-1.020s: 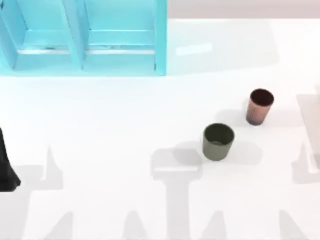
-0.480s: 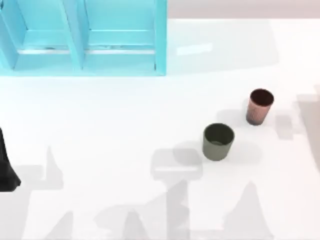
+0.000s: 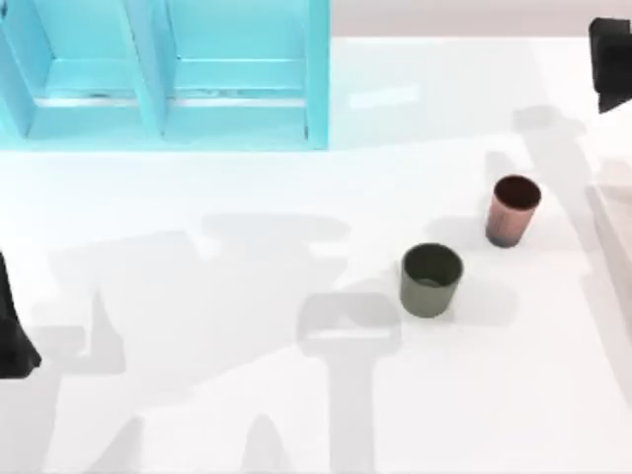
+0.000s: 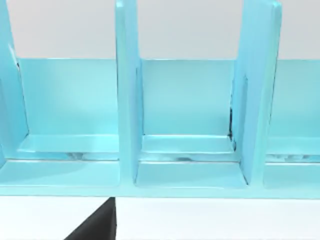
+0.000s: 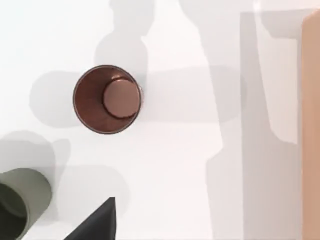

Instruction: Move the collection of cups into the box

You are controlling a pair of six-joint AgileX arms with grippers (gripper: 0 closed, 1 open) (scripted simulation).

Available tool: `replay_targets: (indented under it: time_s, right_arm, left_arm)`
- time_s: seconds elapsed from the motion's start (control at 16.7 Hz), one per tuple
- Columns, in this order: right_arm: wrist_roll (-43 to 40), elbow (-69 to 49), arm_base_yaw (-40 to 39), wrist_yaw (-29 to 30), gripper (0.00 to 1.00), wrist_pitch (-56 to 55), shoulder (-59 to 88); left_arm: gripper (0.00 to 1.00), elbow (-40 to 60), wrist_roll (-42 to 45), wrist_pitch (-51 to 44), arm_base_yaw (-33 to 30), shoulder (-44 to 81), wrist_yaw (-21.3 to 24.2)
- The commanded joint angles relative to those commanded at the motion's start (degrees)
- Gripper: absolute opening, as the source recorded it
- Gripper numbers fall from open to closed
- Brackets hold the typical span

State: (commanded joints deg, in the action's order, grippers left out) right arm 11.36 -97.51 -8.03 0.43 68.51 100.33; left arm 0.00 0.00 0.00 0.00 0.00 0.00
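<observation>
Both cups stood upright on the white table (image 3: pixel 197 415), right of centre: the olive-green cup (image 3: pixel 432 280) nearer the middle, the reddish-pink cup (image 3: pixel 513 210) just beyond it, well apart from the turquoise box (image 3: pixel 316 79). They looked light, rigid and smooth-walled; a pinch across the rim or wall seemed best. Neither gripper's opening could be told.

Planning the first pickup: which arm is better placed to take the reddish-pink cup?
Probably the right arm: the reddish-pink cup stands on the table's right side, and the right wrist view looks down on it.

light: bright, even | shadows: soft grey arm shapes on table (image 3: pixel 197 296) | glare: none
</observation>
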Motion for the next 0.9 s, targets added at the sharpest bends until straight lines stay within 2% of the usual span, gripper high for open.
replay_targets:
  time_s: [0.24,0.42,0.6,0.9]
  right_arm:
    - [1.93,-17.4,-3.07,-0.09,1.0,11.04,17.81]
    - [2.8,-25.95,-4.64,-0.18,1.0,16.26,26.36]
    - [3.14,-29.69,-5.31,-0.24,1.0,18.43,30.0]
    - [3.1,-29.56,-5.0,-0.24,1.0,18.32,29.94]
  left_arm:
    - [1.0,0.0,0.0,0.0,0.0,0.0,0.0]
    - [1.0,0.0,0.0,0.0,0.0,0.0,0.0]
    - [1.0,0.0,0.0,0.0,0.0,0.0,0.0]
    - [1.0,0.0,0.0,0.0,0.0,0.0,0.0]
